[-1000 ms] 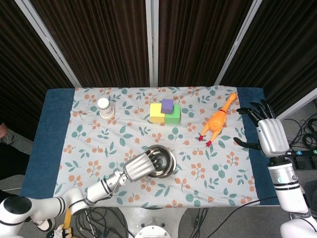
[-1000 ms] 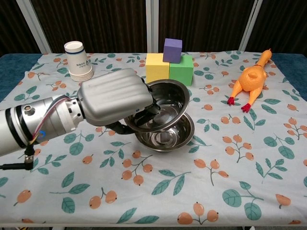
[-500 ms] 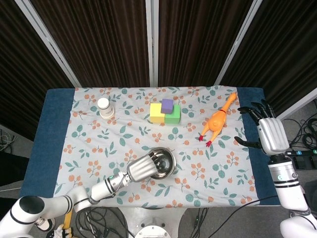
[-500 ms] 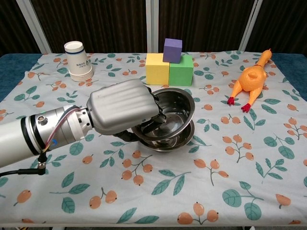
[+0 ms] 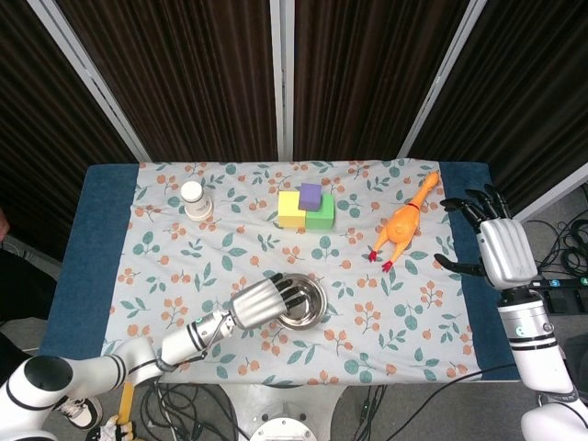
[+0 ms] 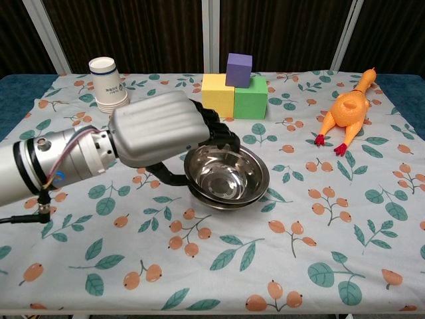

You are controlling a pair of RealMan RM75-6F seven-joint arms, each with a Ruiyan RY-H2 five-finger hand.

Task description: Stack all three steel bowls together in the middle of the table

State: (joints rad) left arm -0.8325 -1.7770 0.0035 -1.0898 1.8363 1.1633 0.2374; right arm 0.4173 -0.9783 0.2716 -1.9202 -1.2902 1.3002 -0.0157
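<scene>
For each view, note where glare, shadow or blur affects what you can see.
Chest view: bright highlights glint inside the steel bowls, the left hand casts a soft shadow on the cloth beneath it, and everything stays sharp. Head view: even lighting, the bowls are small, the dark curtains show little detail.

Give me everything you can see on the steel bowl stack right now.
The steel bowl stack looks like shiny, mirror-bright metal bowls nested mouth up. The chest view shows two rims, one inside the other; a third bowl cannot be told apart. The stack sits, its upper bowl tilted, on the floral tablecloth, near the middle toward the front edge, in front of the coloured blocks. The left hand is at its left rim, fingers spread above the back edge; whether they touch is unclear.
</scene>
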